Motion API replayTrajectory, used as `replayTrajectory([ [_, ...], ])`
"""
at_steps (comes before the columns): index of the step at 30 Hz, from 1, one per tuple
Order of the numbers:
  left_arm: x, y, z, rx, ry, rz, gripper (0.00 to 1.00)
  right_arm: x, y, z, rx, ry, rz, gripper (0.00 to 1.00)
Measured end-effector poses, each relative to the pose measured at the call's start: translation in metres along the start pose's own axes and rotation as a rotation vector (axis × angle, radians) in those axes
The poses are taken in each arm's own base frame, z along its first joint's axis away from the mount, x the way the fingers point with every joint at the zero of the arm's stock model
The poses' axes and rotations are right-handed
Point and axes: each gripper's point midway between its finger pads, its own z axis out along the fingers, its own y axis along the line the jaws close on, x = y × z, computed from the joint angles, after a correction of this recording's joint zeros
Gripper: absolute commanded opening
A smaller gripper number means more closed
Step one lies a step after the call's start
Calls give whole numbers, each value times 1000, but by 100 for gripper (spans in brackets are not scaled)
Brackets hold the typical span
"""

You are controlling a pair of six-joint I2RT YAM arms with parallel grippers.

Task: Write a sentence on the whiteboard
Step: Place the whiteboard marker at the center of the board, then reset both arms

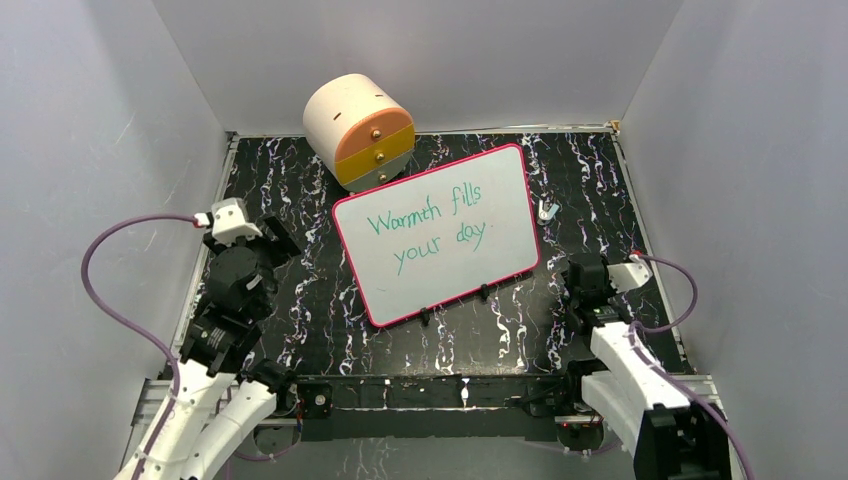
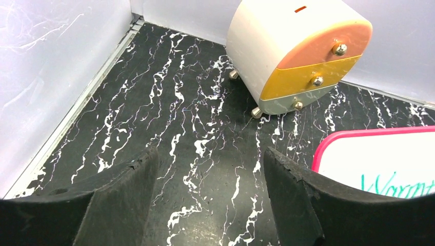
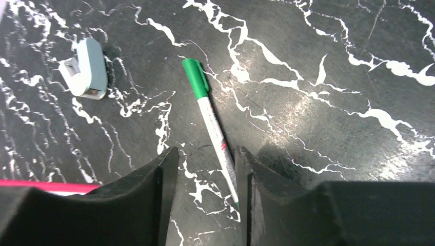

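Boy: Whiteboard first. How would it have felt to pick up?

Girl: I think it was light, flat and stiff, with a smooth top that fingers would slip on. The red-pink rim looked like the best spot to pinch. The green sentence on it could smudge, so I would keep off the words.

Boy: What was the right gripper doing?

Girl: Its two fingers were apart, low over the black table. A green marker lay flat in the gap, very close to one finger. I could not tell if it touched. Nothing was squeezed.

Boy: And the marker?

Girl: Thin, hard and round, so it might roll. Its middle looked best to grab.

Boy: What lay past it?

Girl: A small pale blue thing, ahead and to the left of the fingers. The whiteboard lay on the table, off to their left.

Boy: And the left gripper?

Girl: Wide apart, holding nothing. The whiteboard was to its right, and a round drawer box stood far ahead.
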Motion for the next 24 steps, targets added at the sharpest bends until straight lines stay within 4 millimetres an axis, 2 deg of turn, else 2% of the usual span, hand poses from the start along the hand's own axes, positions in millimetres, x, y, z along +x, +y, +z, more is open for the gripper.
replayTrajectory([
  [8,-9,16,-32,32,-41,-56,71,-26,11,-34,-122,-33,37,82],
  [11,-14,21,-43,50,-69,-77,71,-41,18,-53,-176,-41,20,98],
  [13,-18,25,-50,56,-91,-93,71,-58,27,-70,-227,-59,10,99],
  [17,-26,31,-62,71,-128,-116,71,-109,48,-120,-376,-162,16,99],
  [20,-31,31,-68,93,-151,-120,71,-141,54,-153,-462,-252,14,99],
  [24,-34,32,-73,115,-177,-109,71,-155,56,-171,-515,-306,-49,99],
])
